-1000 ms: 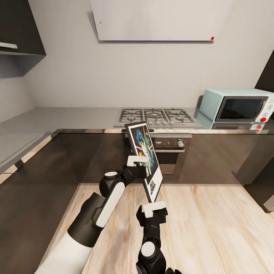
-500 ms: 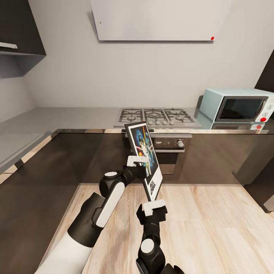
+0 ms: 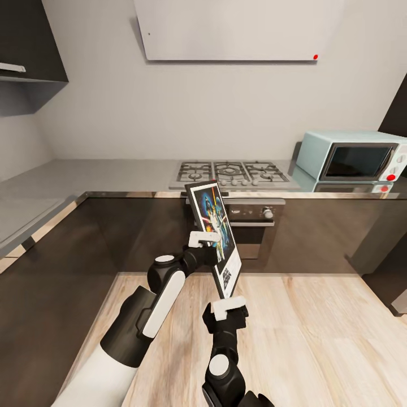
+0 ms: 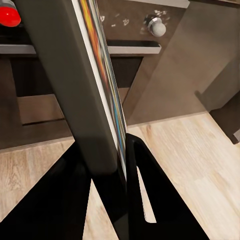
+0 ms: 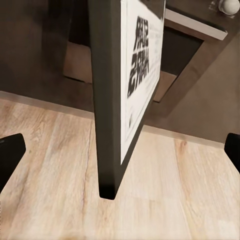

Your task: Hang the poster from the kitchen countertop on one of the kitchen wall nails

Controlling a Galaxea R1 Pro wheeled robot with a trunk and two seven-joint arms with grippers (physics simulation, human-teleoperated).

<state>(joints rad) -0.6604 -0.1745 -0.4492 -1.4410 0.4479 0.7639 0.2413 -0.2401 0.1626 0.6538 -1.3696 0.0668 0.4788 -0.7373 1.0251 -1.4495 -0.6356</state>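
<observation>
Two end effectors show in front of us in the head view. Our left end effector [image 3: 204, 239] is clamped on the poster [image 3: 215, 234], gripping it at about mid-height on its left edge; in the left wrist view its dark fingers [image 4: 131, 165] press on either side of the poster's [image 4: 87, 85] thin edge, so the gap is narrow, just the thickness of the frame. The poster is held upright in the air, tilted a little, in front of the dark cabinet fronts and the oven [image 3: 251, 226], above the wooden floor [image 3: 316, 333]. Its dark blue artwork and white border face right, with the black title at the bottom.

Our right end effector [image 3: 228, 307] sits just under the poster's lower corner. In the right wrist view its two black fingertips [image 5: 10, 155] stand wide apart at the edges of the picture, with the poster's [image 5: 135, 75] bottom corner between them and touching neither; it holds nothing.

Behind the poster, the grey worktop [image 3: 113, 169] runs in an L shape, with the steel gas hob [image 3: 230, 173] built into it and a pale blue microwave [image 3: 353, 157] standing at its right end. We cannot see into the microwave through its dark door. On the pale wall above hangs a light panel [image 3: 232, 28] with a small dark dot [image 3: 149, 33] near its left edge and a red dot [image 3: 315, 56] at its lower right corner.
</observation>
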